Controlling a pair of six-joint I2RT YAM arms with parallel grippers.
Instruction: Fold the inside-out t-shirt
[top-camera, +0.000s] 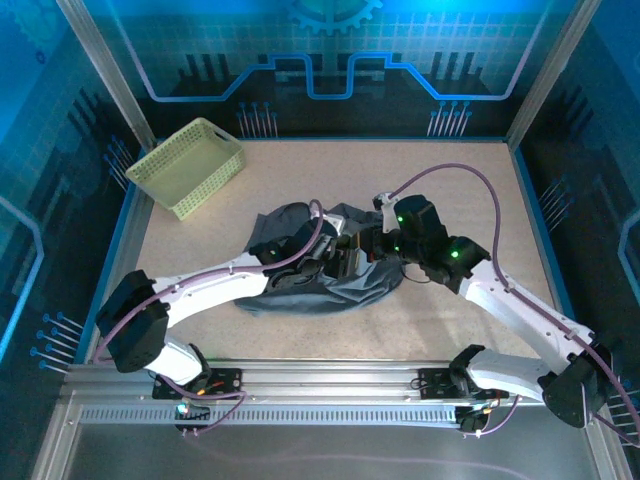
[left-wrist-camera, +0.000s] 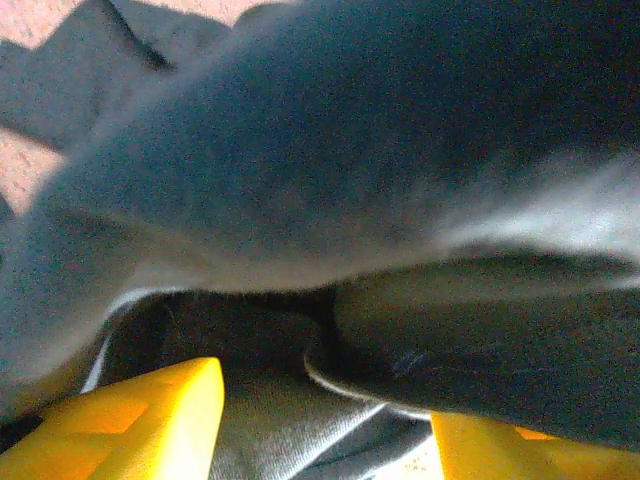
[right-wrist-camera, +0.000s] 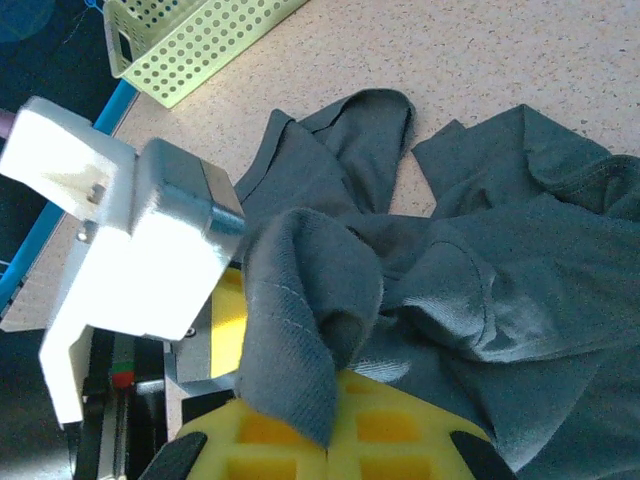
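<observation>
The inside-out t-shirt (top-camera: 335, 292) lies crumpled in a heap in the middle of the table (top-camera: 450, 180), well apart from the yellow-green basket (top-camera: 212, 188) at the far left corner. Both my arms lean in over the heap, and the two grippers sit just beside each other above it. My left gripper (left-wrist-camera: 325, 400) has its yellow fingers (left-wrist-camera: 150, 410) standing partway apart. Grey cloth lies loose in the gap between them, and a thick fold of the shirt is draped over the top, close against my left wrist camera. My right gripper (right-wrist-camera: 330, 445) is closed down tight. From my right wrist I see a narrow, seamed fold of the shirt hang over one finger of the left gripper and run down onto my own yellow fingers (right-wrist-camera: 385, 425). It looks pinched there, though the cloth covers the tips too much for me to be certain. Beyond that fold the rest of the shirt spreads wrinkled across the table, one flap lying towards the basket
</observation>
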